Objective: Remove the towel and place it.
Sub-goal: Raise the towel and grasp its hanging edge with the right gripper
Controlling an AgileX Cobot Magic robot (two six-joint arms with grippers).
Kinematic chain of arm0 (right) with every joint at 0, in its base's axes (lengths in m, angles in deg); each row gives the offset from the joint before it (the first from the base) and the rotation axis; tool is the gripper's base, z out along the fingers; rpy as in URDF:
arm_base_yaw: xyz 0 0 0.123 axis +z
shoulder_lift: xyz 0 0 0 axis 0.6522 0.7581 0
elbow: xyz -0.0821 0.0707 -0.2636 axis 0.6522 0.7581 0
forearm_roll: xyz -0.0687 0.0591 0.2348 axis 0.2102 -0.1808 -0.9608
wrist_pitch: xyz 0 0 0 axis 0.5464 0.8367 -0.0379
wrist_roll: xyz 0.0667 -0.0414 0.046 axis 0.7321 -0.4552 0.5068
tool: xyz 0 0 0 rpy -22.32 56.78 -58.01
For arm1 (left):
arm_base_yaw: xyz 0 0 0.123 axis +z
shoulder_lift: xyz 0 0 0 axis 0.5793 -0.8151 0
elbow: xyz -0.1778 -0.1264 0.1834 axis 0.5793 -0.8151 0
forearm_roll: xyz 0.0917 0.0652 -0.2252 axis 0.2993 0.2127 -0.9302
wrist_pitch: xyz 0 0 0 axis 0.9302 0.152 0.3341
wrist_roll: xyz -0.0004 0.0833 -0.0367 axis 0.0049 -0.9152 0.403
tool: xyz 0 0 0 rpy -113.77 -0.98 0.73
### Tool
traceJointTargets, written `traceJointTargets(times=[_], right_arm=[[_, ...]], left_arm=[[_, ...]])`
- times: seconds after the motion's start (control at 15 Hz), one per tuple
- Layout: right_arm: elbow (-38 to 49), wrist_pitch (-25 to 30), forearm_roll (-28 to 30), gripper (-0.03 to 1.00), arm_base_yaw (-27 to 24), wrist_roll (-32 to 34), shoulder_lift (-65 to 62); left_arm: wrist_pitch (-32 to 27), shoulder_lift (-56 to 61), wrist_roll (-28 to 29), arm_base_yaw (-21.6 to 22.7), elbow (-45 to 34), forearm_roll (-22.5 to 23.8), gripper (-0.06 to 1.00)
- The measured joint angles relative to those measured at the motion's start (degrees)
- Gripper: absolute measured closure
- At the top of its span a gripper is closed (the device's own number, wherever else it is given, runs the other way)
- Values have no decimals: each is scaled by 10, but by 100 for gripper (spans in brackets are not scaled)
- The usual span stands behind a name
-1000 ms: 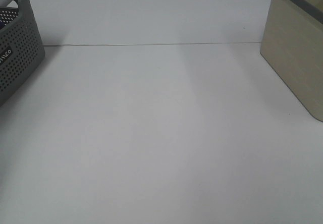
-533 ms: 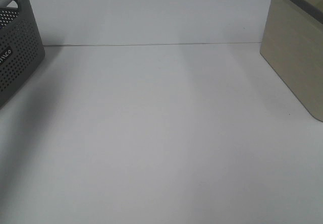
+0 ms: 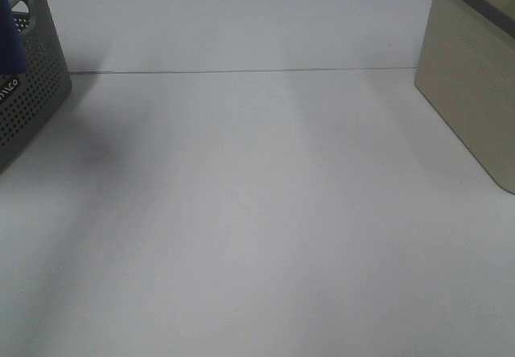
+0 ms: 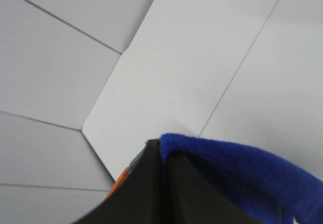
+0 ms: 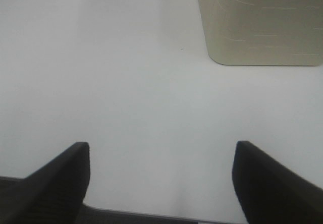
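Observation:
The deep blue towel [image 4: 237, 168] is pinched between the shut black fingers of my left gripper [image 4: 160, 146], and its fold bulges out beside them in the left wrist view. In the high view only a strip of the towel [image 3: 10, 35] shows at the far left edge, hanging over the grey perforated basket [image 3: 36, 92]; the left gripper itself is out of that frame. My right gripper [image 5: 160, 156] stands wide open over bare white table with nothing between its fingers.
A beige bin [image 3: 475, 84] stands at the table's right side, also the beige bin [image 5: 260, 24] beyond the right gripper. The white table [image 3: 257, 212] lies between basket and bin. A second white table top adjoins it behind.
A strip of blue towel has appeared above the basket at the left edge of the high view, and a darker shadow has spread over the table beside the basket.

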State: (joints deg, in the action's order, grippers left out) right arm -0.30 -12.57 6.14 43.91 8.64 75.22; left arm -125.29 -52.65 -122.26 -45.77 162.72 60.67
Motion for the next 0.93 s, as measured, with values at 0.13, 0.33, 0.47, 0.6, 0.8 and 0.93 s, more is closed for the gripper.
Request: traceJointTargets(times=[0.13, 0.33, 0.47, 0.6, 0.8, 0.93], right_arm=[[-7, -9, -16, 20, 0, -2, 23], [-13, -90, -103, 20, 0, -29, 100], [-13, -174, -170, 20, 0, -65, 157], [-13, -235, -232, 20, 0, -138, 221], [-13, -278, -396, 20, 0, -347, 357], [-13, -293, -551, 20, 0, -522, 441]], left_arm=[[-1, -10, 10, -49, 0, 0, 94], [29, -49, 73, -101, 0, 1, 94], [48, -81, 89, -129, 0, 1, 94], [66, -108, 92, -157, 0, 2, 94], [104, -144, 92, -191, 0, 2, 94], [117, -153, 93, -203, 0, 2, 94]])
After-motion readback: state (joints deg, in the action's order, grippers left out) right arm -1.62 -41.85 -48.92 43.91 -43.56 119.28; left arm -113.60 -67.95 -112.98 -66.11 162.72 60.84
